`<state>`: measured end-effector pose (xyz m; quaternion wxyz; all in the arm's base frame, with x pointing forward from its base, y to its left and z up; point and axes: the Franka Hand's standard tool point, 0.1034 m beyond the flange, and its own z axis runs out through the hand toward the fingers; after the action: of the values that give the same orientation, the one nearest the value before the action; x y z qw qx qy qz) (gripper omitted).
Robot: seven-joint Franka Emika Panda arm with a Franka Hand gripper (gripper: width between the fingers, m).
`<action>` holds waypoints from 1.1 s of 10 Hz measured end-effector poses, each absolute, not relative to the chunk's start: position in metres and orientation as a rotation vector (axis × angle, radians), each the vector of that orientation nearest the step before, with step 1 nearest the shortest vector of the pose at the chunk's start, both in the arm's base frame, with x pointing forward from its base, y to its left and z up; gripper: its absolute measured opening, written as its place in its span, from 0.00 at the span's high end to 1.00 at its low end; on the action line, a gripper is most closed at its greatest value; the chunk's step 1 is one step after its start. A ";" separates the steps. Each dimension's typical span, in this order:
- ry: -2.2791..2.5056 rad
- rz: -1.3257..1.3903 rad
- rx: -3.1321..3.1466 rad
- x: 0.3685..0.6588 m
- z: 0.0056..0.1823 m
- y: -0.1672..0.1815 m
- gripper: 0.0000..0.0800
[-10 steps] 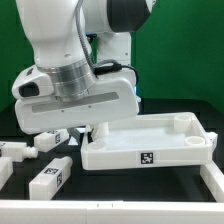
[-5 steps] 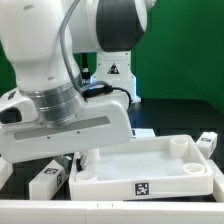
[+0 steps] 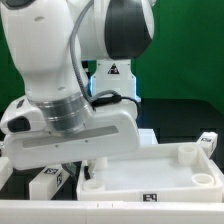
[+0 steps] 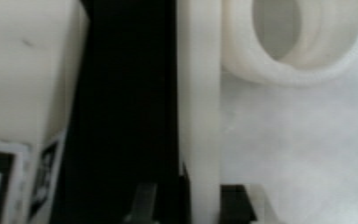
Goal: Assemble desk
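Note:
The white desk tabletop (image 3: pixel 150 172) lies upside down at the front of the exterior view, rim up, with round leg sockets in its corners and a tag on its front wall. My gripper (image 3: pixel 88 166) is at its corner on the exterior view's left, mostly hidden under the arm's hand. In the wrist view my gripper (image 4: pixel 197 205) is shut on the tabletop's thin rim (image 4: pixel 197 90), one dark finger (image 4: pixel 163 200) on each side, with a round socket (image 4: pixel 300 40) just beyond. One white tagged leg (image 3: pixel 48 178) lies beside the tabletop, another (image 3: pixel 208 143) beside its other end.
The big white arm fills the exterior view's left and middle. A black table surface and a green backdrop lie behind. A white tagged block (image 4: pixel 7 180) shows beside the rim in the wrist view.
The arm and the tabletop held in it have moved toward the front. The leg at the right now lies close to the tabletop's far corner.

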<state>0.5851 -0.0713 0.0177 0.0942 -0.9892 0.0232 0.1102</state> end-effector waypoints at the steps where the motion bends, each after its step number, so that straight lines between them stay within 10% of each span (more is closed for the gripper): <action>1: 0.065 0.333 -2.936 0.586 0.014 -0.070 0.93; 6: 0.063 0.348 -2.996 0.586 0.010 -0.070 0.93; 8: 0.060 0.350 -2.995 0.586 0.009 -0.069 0.82; 10: 0.059 0.349 -2.994 0.586 0.010 -0.068 0.38; 11: 0.125 0.404 -2.976 0.583 0.021 -0.064 0.38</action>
<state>0.5828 -0.0636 0.0212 0.0676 -0.9878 0.0415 0.1342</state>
